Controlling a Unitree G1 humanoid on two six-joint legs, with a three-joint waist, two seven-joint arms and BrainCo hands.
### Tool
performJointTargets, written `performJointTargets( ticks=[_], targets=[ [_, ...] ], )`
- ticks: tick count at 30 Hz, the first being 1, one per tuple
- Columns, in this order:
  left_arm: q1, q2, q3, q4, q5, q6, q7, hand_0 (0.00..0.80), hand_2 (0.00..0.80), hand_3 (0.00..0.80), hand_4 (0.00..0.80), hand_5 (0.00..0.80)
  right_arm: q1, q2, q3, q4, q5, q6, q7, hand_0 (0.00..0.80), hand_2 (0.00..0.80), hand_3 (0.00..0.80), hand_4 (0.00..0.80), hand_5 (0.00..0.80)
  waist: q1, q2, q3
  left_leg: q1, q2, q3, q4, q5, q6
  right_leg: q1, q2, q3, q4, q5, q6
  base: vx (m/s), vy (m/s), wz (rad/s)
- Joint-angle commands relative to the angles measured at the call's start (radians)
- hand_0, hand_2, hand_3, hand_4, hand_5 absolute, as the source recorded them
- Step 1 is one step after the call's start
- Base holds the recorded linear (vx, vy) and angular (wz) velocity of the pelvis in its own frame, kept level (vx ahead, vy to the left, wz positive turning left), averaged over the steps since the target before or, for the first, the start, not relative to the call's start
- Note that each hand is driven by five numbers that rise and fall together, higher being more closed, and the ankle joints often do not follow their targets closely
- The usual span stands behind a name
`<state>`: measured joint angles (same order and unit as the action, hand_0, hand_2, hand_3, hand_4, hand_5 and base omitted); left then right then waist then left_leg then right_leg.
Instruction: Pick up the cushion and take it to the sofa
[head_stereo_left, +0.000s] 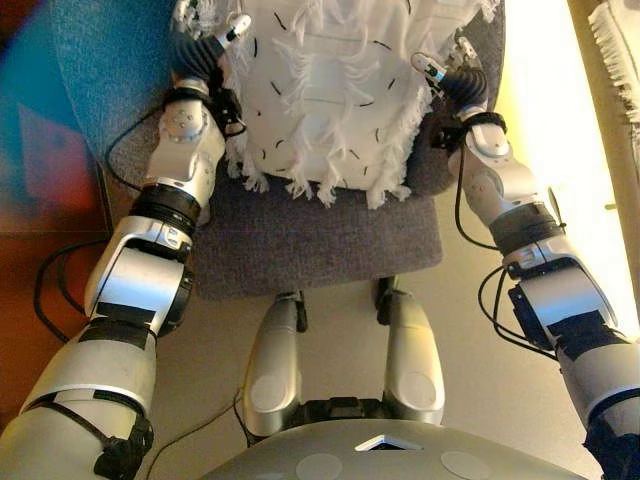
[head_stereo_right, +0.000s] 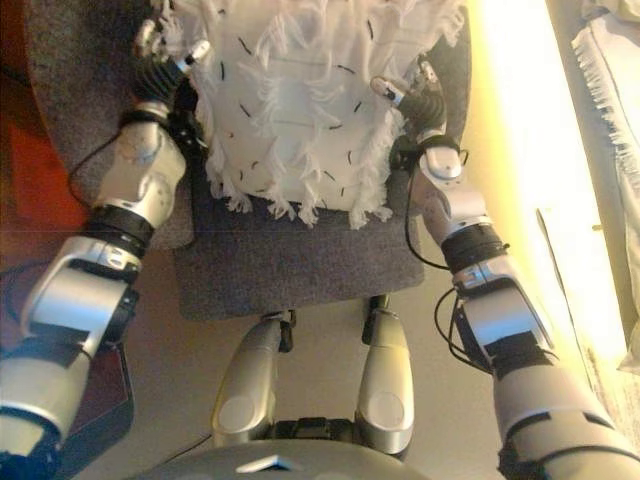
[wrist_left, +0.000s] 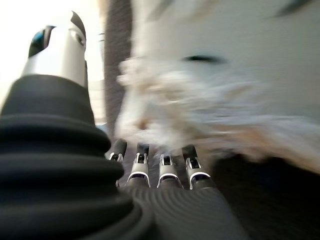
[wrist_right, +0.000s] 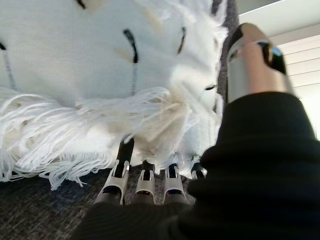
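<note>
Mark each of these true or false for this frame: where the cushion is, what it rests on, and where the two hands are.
1. The white fringed cushion lies on a grey upholstered seat. True.
2. The left hand and the right hand are at opposite sides of the cushion. True.
3. Only one hand is near the cushion, the other hangs by the floor. False: both are up at the cushion's edges.
4. The cushion is plain black with no fringe. False: it is white with small dark marks and a long fringe.
5. The right hand's fingers reach in under the fringe. True.
</note>
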<state>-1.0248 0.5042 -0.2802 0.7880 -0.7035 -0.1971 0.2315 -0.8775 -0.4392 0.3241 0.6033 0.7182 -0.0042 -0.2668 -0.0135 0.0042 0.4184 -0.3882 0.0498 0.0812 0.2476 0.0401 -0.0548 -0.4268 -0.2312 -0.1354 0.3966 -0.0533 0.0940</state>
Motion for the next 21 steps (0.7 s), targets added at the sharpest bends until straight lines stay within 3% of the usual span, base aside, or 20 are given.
performJointTargets(
  ticks=[1,6,11,15,21],
  targets=[
    [0.060,0.050,0.058,-0.042,0.002,-0.091,-0.053,0.000,0.000,0.000,0.000,0.000,0.094,0.008,-0.048,-0.095,-0.036,-0.092,-0.007,0.000,0.000,0.000,0.000,0.000,-0.006,-0.005,-0.126,0.061,0.013,0.017,0.004,-0.075,-0.035,0.127,-0.048,0.006,-0.182,0.057,0.040,0.130,-0.004,0.04],
    [0.180,0.070,0.125,-0.098,0.025,-0.078,-0.057,0.000,0.000,0.000,0.000,0.000,0.244,-0.013,-0.085,-0.158,-0.063,-0.060,0.024,0.000,0.000,0.000,0.000,0.000,-0.010,-0.011,-0.192,0.164,0.011,0.025,-0.089,-0.054,-0.037,0.236,-0.032,-0.010,-0.270,0.070,0.043,0.149,0.012,0.00],
    [0.292,0.049,0.180,-0.165,0.025,-0.081,-0.090,0.000,0.000,0.000,0.000,0.000,0.369,-0.012,-0.122,-0.202,-0.066,-0.071,0.077,0.000,0.000,0.000,0.000,0.000,-0.009,-0.011,-0.249,0.241,0.008,0.037,-0.147,-0.044,-0.033,0.321,-0.018,-0.021,-0.341,0.085,0.047,0.148,-0.002,0.01],
    [0.500,-0.030,0.253,-0.306,-0.001,-0.090,-0.169,0.000,0.000,0.000,0.000,0.000,0.547,0.037,-0.171,-0.310,-0.104,-0.109,0.119,0.000,0.000,0.000,0.000,0.000,-0.001,-0.016,-0.321,0.304,0.004,0.051,-0.173,-0.044,-0.020,0.382,-0.010,-0.028,-0.385,0.104,0.052,0.151,-0.006,0.09],
    [0.761,-0.136,0.282,-0.485,0.018,-0.075,-0.212,0.000,0.000,0.000,0.000,0.000,0.728,0.112,-0.227,-0.422,-0.110,-0.150,0.179,0.000,0.000,0.000,0.000,0.000,0.012,-0.024,-0.386,0.378,0.003,0.068,-0.223,-0.037,-0.002,0.446,0.010,-0.036,-0.430,0.122,0.051,0.085,-0.023,0.02]
  ],
)
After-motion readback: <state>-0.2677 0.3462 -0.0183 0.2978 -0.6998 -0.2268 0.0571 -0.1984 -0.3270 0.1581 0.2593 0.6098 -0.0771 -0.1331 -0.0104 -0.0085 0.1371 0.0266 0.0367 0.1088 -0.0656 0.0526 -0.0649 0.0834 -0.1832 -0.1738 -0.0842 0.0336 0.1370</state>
